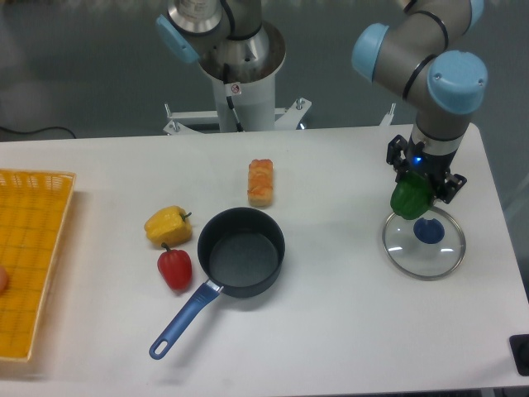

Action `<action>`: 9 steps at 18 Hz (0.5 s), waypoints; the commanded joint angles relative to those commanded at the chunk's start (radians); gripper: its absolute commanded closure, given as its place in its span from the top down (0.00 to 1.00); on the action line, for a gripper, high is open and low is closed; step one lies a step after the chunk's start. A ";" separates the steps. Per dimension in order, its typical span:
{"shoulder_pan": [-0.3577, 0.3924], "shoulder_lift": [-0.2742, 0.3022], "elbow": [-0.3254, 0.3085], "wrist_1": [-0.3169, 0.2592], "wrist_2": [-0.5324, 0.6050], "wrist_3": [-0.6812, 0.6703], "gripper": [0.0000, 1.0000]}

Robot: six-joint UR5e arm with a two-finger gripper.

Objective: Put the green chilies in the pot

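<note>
Chilies are my concern: the green chilies (410, 198) hang clenched in the hand (420, 192), lifted above the glass lid (424, 243) to travel freely. I judge the pot (245, 251), well apart on the surface (331, 331), waits open for them.

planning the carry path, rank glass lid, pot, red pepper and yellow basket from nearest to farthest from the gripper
1. Glass lid, just below the gripper.
2. Pot, mid-table.
3. Red pepper, beyond the pot.
4. Yellow basket, at the far table edge.

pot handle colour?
Bright blue; the pot body is dark blue-black. The handle shows clearly in the fixed camera view, pointing toward the table's front edge.
</note>
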 joint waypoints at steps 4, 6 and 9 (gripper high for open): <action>0.003 0.003 -0.002 0.000 0.000 -0.012 0.67; 0.005 0.006 -0.002 -0.005 0.002 -0.018 0.67; 0.003 0.008 -0.003 -0.008 0.002 -0.028 0.68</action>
